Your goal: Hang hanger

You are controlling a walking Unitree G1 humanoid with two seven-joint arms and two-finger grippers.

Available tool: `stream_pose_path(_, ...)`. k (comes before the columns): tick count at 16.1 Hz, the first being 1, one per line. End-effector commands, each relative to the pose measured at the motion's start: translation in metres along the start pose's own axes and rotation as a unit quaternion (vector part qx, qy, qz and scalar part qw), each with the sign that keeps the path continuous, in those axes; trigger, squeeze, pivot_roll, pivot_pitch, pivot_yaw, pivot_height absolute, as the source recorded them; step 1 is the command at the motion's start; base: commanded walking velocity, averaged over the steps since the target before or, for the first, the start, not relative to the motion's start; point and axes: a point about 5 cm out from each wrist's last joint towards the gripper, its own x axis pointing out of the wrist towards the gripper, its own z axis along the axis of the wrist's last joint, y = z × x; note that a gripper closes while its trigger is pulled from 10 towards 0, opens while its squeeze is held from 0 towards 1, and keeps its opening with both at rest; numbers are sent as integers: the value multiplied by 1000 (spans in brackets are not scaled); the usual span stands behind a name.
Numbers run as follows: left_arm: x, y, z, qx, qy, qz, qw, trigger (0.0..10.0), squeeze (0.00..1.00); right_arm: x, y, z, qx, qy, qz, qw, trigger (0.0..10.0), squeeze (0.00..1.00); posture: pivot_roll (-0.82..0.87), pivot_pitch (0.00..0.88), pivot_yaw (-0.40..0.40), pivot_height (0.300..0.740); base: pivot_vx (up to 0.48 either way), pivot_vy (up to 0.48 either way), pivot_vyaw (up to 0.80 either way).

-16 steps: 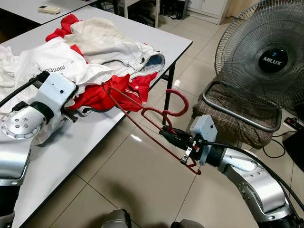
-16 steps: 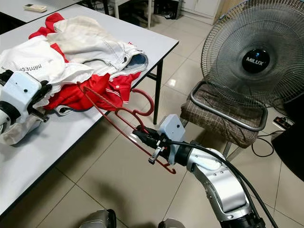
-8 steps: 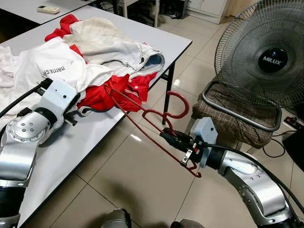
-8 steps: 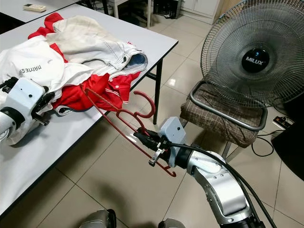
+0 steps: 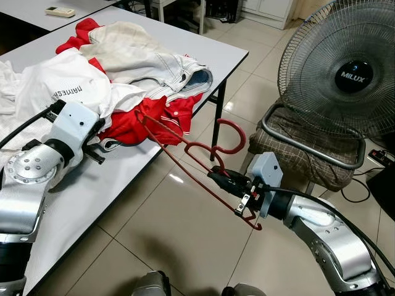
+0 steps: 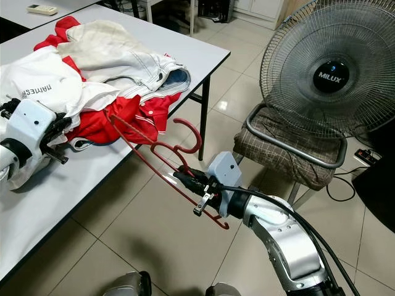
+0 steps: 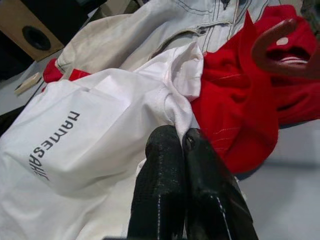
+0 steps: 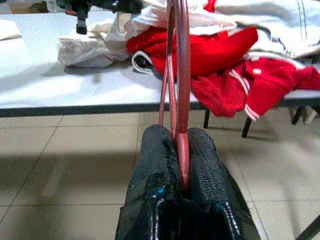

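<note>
A dark red hanger [image 8: 181,75] hangs out over the tiled floor beside the table, its hook [image 5: 231,121] pointing up and its far end reaching the clothes pile. My right gripper [image 5: 217,176] is shut on the hanger near the base of the hook. A white printed shirt [image 5: 62,83], a red garment [image 5: 142,123] and a cream jacket [image 5: 142,55] lie heaped on the white table [image 5: 80,197]. My left gripper [image 7: 175,137] rests over the table with its fingers pressed together and its tips at the white shirt's edge.
A large standing fan [image 5: 345,68] and a stool with a checked cushion [image 5: 296,154] stand to the right of the hanger. Cables [image 5: 370,176] trail on the floor at far right. A remote control [image 5: 58,11] lies on a far table.
My left arm has hardly moved. The right gripper and hanger have hardly moved.
</note>
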Motion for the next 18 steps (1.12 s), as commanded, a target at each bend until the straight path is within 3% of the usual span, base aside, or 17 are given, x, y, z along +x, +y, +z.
stream_pose_path(1,-2,7,9,3,-14,8,1000,0,0,2,-1,4,-8,-3,9,1000,10000,0,-29,126,0,740,0,0,0)
stream_pose_path(6,-7,26,34,87,-38,46,994,0,0,8,-12,15,-19,-6,26,999,10000,0,-29,126,-14,740,0,0,0)
stream_pose_path(8,-8,26,39,88,-47,39,994,0,0,7,-15,17,-22,-2,33,999,10000,0,-32,126,-21,740,0,0,0)
stream_pose_path(9,-8,23,41,85,-53,27,995,0,0,7,-16,17,-22,-1,33,999,10000,0,-32,126,-21,740,0,0,0)
stream_pose_path(10,-10,10,43,85,-53,-36,994,0,0,9,-21,16,-21,11,31,999,10000,0,-31,126,-25,740,0,0,0)
stream_pose_path(13,-13,-4,36,80,-32,-91,992,0,0,11,-26,9,-31,37,38,998,10000,0,-28,126,-28,740,0,0,0)
stream_pose_path(14,-13,-4,25,81,-6,-74,994,10000,0,11,-25,10,-31,37,42,998,10000,0,-26,125,-31,740,0,0,0)
stream_pose_path(16,-12,-2,17,69,9,-60,996,10000,0,10,-23,10,-30,37,47,998,10000,0,-30,124,-31,740,0,0,0)
stream_pose_path(17,-10,9,7,40,28,3,999,10000,1000,6,-18,8,-23,37,48,998,10000,0,-37,123,-26,740,0,0,0)
stream_pose_path(18,-10,14,5,37,34,26,998,10000,1000,3,-15,6,-18,38,46,998,10000,0,-38,124,-25,740,0,0,0)
